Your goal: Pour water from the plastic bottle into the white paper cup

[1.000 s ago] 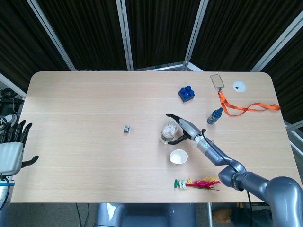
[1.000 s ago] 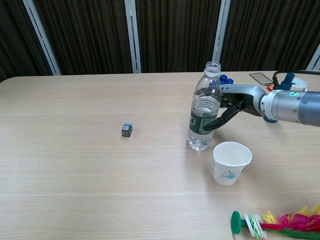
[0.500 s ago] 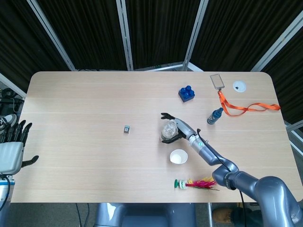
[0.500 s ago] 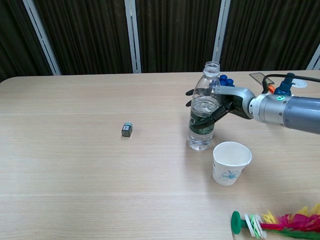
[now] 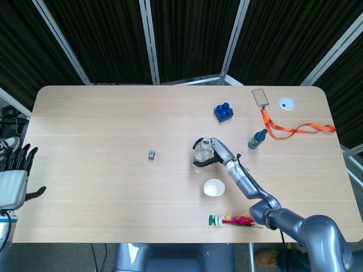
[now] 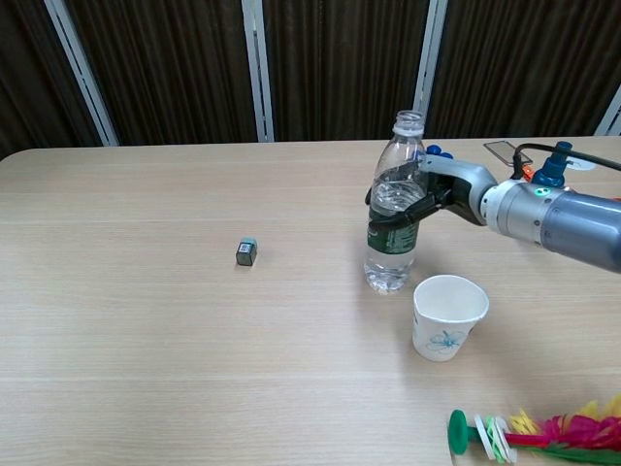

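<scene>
Right hand [image 6: 419, 201] wrapped around the middle of the plastic bottle [image 6: 393, 209], dark thumb [image 6: 388, 216] curled across the near side at the top of the green label, fingers behind. Same grasp seen from above in the head view, hand [image 5: 211, 152] closed about the bottle [image 5: 201, 152] near the table's middle. Bottle upright, uncapped, partly filled with water, base on or just above the wooden table [image 6: 146, 340]; contact with the surface not clear. Grey forearm reaching in from the right edge of the chest view, with a small green light near the wrist.

White paper cup [image 6: 448, 316] upright and open-mouthed, just in front of the bottle and slightly to its right, apart from it; a faint blue print on its side. From above, cup [image 5: 214, 187] nearer the robot than the bottle.

Left hand [image 5: 16, 175] off the table's left edge in the head view, holding nothing, dark fingers spread and pointing up.

Further out: small dark cube [image 6: 245, 252] alone to the left of the bottle; feathered shuttlecock [image 5: 235, 219] lying near the front edge; blue block [image 5: 223, 111] beyond the bottle; small blue bottle [image 5: 257, 138] to the right; orange lanyard [image 5: 292, 129] with a card [image 5: 260, 97], and a white disc [image 5: 287, 103] near the far right corner.
</scene>
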